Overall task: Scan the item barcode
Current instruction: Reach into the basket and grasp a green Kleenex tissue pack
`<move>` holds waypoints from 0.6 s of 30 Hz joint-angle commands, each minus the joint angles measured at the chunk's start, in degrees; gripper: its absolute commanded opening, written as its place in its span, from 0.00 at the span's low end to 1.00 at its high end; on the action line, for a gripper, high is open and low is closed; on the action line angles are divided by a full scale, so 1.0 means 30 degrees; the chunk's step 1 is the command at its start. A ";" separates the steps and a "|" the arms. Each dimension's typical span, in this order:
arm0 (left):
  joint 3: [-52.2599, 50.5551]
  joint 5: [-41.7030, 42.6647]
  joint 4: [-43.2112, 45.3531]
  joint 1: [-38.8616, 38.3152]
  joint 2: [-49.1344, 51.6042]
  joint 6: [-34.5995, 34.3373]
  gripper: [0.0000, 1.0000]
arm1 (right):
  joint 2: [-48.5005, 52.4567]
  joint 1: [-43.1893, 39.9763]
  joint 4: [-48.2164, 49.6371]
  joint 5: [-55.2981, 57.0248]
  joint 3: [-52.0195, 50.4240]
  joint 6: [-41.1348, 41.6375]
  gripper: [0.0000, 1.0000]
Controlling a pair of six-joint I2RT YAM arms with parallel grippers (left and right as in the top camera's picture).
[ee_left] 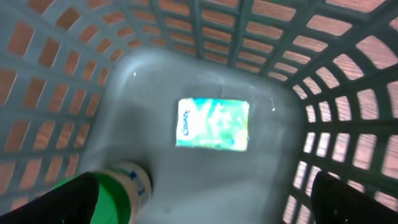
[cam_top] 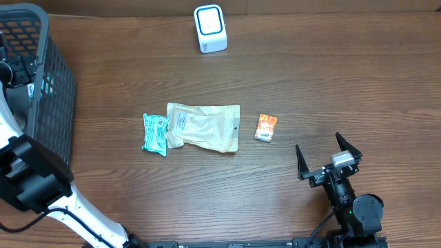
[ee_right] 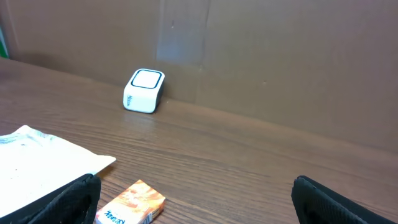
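Box (cam_top: 266, 127): small and orange, flat on the table (cam_top: 310, 76), just right of centre in the overhead view. Nothing holds it. It also shows at the bottom edge of the right wrist view (ee_right: 130, 203).
Right gripper (cam_top: 318, 142): lower right of the overhead view, jaws spread wide with nothing between them. It sits near the box without touching it.
Pouch (cam_top: 203, 127): beige, flat at centre frame, left of the box with a gap between them.
Packet (cam_top: 155, 133): teal, left of the pouch. Their edges touch.
Basket (cam_top: 58, 89): dark mesh, upper left of the overhead view.
Left gripper (ee_left: 204, 186): inside the basket, fingers at the two lower corners of its wrist view. The jaws are wide and hold nothing.
Wrapper (ee_left: 212, 124): green and white, flat on the basket floor at centre of the left wrist view. It is too blurred to read.
Green object (ee_left: 130, 186): has a white part and sits at lower left of the left wrist view. It is too blurred to name.
Scanner (cam_top: 210, 27): a white cube with a blue-edged face, top centre of the overhead view at the far table edge, well apart from the box.
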 commanded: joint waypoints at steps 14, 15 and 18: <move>0.0000 0.0816 0.1523 0.0204 0.4204 0.1239 0.91 | -0.0175 -0.0051 0.0073 0.0095 -0.0197 0.0117 1.00; 0.0000 0.1035 0.1588 0.0204 0.4422 0.1246 0.91 | -0.0175 -0.0051 0.0073 0.0095 -0.0197 0.0117 1.00; 0.0000 0.1829 0.1902 0.0168 0.4962 0.1239 0.88 | -0.0175 -0.0051 0.0073 0.0095 -0.0197 0.0117 1.00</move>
